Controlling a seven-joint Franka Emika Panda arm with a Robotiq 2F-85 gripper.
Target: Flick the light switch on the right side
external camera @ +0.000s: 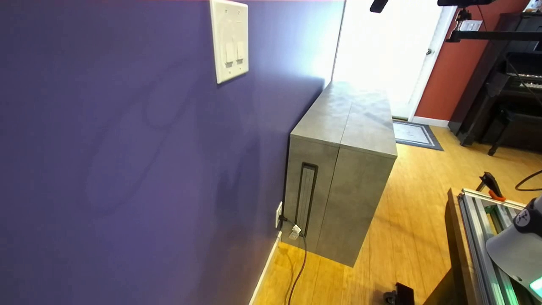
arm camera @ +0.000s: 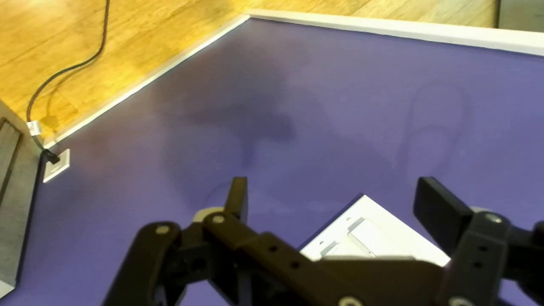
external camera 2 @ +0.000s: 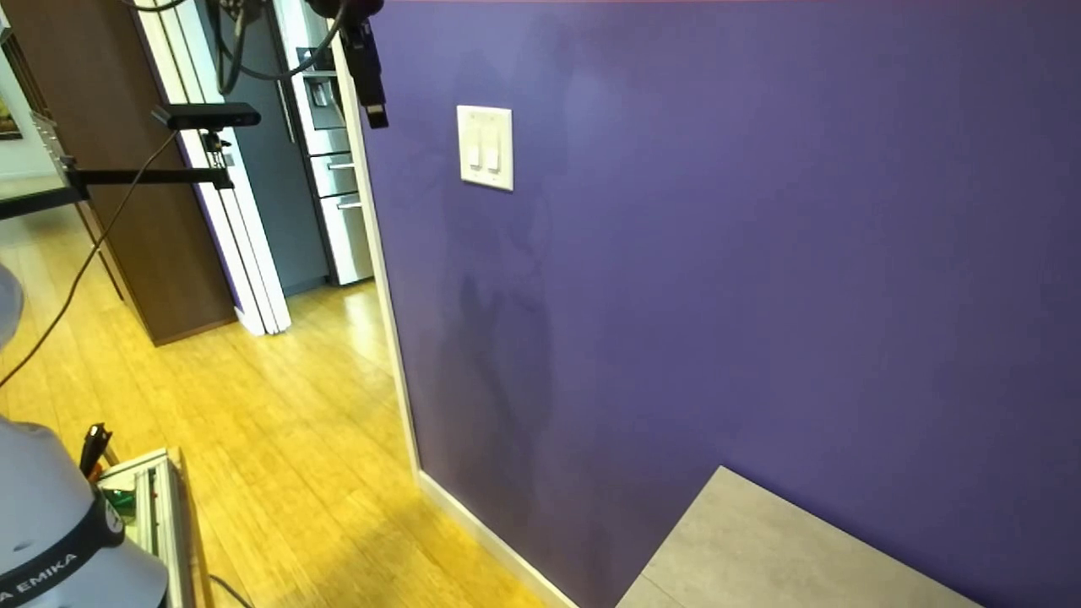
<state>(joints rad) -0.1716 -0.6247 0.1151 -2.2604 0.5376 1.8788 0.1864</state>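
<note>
Both jaws wide apart, empty

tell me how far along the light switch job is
Done: nothing certain; the right switch looks set like the left switch. In hand: the open gripper hangs apart from the switch plate, holding nothing. Left: probably reaching in and flicking the right switch.

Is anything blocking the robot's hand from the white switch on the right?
Nothing visible is: in an exterior view, only open space shows between the black two-fingered hand and the small white right-hand switch on the white rectangular plate.
</note>
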